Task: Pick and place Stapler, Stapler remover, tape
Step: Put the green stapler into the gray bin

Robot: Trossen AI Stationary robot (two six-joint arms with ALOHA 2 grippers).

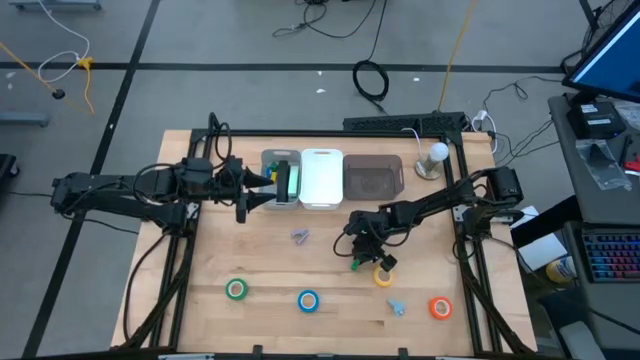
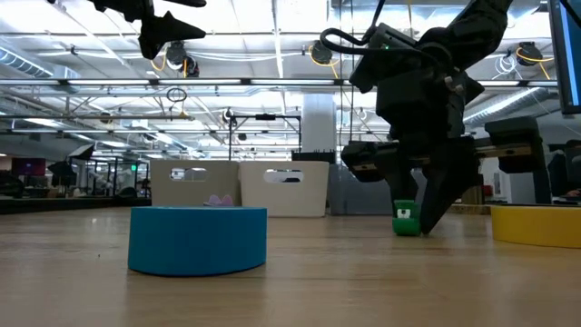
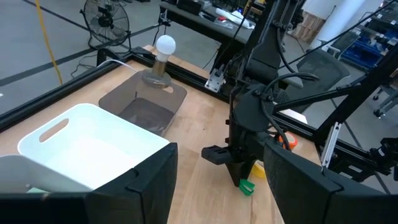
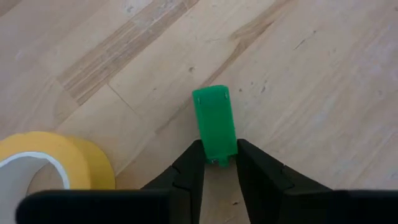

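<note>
A small green stapler (image 4: 214, 121) lies on the wooden table, and my right gripper (image 4: 217, 163) is shut on its near end; the high view shows the stapler (image 1: 355, 263) right of centre. The yellow tape (image 1: 383, 275) sits just beside it. The green tape (image 1: 236, 289), blue tape (image 1: 308, 300) and orange tape (image 1: 440, 307) lie flat along the near edge. A purple stapler remover (image 1: 300, 236) and a pale blue one (image 1: 397, 306) rest on the table. My left gripper (image 1: 262, 186) hangs open above the bins at the back. My right gripper pinches the stapler's two long sides at its near end (image 4: 216, 154) between its two fingers. The fingers (image 4: 189, 165) come slanting down from the table's right side and lie along the stapler. The stapler (image 2: 406, 221) rests on the table.
Three bins stand in a row at the back: a clear one (image 1: 279, 196) with green items inside, a white one (image 1: 322, 178) and a dark grey one (image 1: 372, 177). A bulb on a stand (image 1: 436, 156) is at the back right. Bare wood lies left of centre.
</note>
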